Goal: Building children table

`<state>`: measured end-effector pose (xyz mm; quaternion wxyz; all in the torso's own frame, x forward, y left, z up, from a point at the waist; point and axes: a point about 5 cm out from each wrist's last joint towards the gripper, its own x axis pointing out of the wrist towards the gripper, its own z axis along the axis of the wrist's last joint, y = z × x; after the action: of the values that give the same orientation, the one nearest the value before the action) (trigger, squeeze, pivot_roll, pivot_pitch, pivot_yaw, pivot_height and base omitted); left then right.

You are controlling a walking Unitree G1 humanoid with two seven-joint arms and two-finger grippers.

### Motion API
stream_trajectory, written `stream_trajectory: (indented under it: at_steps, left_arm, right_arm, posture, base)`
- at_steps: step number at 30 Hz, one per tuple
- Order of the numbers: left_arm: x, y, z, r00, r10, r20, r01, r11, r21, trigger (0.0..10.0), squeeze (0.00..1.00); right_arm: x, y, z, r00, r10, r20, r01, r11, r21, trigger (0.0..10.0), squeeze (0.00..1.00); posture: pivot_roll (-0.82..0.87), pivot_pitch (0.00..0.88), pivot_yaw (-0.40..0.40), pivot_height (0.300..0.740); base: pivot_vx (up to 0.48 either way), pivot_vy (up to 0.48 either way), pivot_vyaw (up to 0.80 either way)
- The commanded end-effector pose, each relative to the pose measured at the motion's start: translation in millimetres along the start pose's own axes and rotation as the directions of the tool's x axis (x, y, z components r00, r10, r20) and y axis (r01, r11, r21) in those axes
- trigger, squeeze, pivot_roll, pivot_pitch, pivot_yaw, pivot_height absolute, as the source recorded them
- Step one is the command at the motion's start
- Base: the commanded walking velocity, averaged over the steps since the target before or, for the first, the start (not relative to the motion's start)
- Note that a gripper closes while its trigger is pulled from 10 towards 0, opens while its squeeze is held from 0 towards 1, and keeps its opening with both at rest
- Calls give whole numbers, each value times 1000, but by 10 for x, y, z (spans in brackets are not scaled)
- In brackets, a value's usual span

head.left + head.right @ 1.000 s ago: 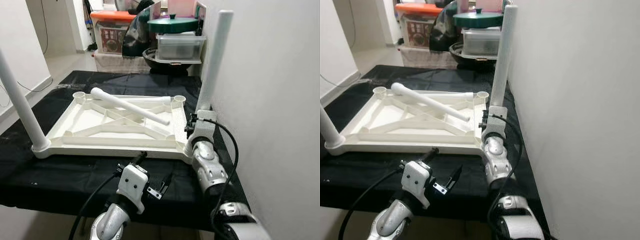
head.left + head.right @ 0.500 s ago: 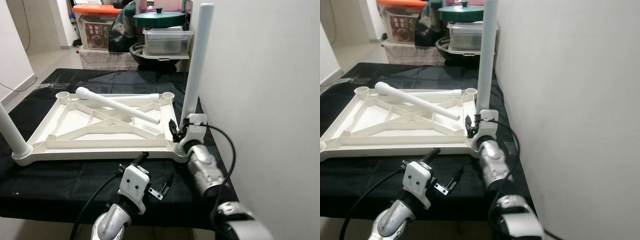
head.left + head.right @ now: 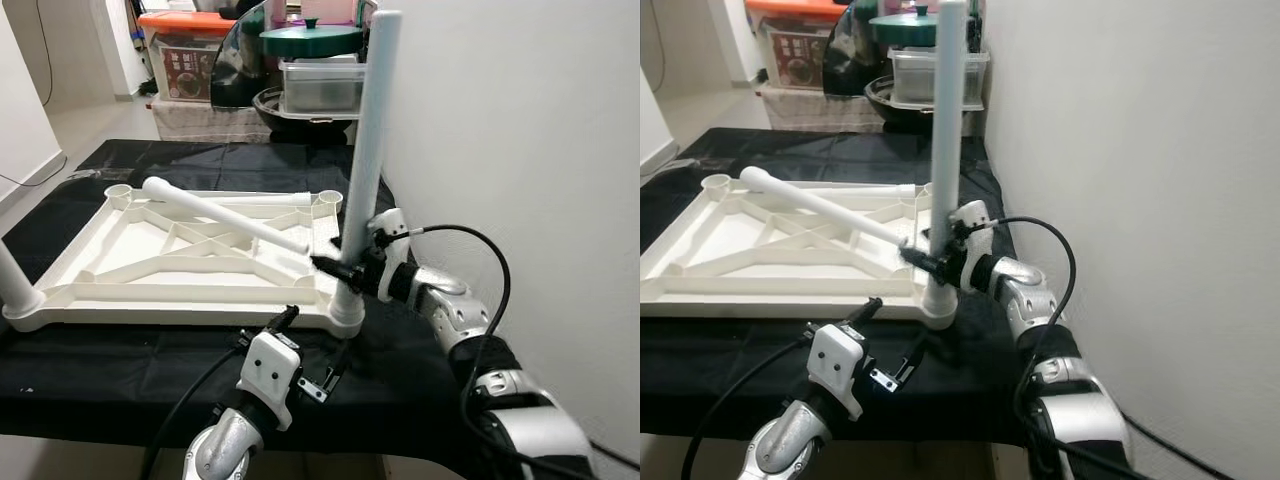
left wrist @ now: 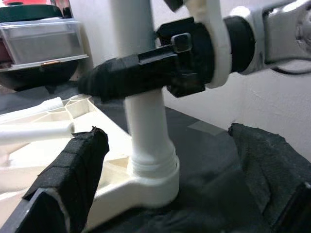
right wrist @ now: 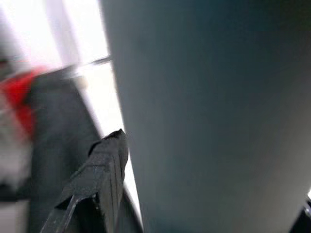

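On the black-draped table (image 3: pixel 120 350), the white tabletop panel (image 3: pixel 180 262) lay underside up, ribs exposed, evidently so that the legs could be driven into its corner sockets. At the corner nearest the robot's right, an upright leg (image 3: pixel 366 150) stood seated in its socket. The right gripper (image 3: pixel 340 268) reached in from 3 o'clock of that leg, its fingers (image 4: pixel 121 77) closed around the lower shaft just above the socket collar; the low hold was judged to serve for steadying or pressing the leg home. A loose leg (image 3: pixel 225 213) lay diagonally across the ribs, within reach. Another leg (image 3: pixel 12 285) stood at the near left corner. The left gripper (image 3: pixel 312 355) hovered just off the panel's near edge, at 6 o'clock of the gripped leg, fingers (image 4: pixel 73 170) spread wide and holding nothing.
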<state>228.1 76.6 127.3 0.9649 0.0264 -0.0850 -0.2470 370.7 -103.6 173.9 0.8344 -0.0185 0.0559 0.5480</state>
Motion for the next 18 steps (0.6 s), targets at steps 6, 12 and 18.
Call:
stream_trajectory:
  at_steps: [6, 12, 18]
  left_arm:
    - [3, 3, -10, 1000, -7, -9, 8, 1000, 16, 10000, 0]
    - [3, 5, -10, 1000, -10, -11, 11, 1000, 18, 10000, 0]
    - [-8, 2, -21, 1000, -10, -12, 10, 1000, 15, 10000, 0]
  right_arm:
    - [168, 172, -82, 977, 198, -78, -200, 980, -22, 0, 0]
    - [219, 64, -85, 997, -56, -51, 53, 997, -62, 0, 0]
    - [-6, -268, -96, 798, -603, 19, 601, 798, 49, 0, 0]
  posture:
    - [119, 0, -73, 740]
    - [116, 0, -70, 740]
    - [100, 0, -60, 740]
  base:
    - [0, 0, 0]
    - [0, 0, 0]
    - [0, 0, 0]
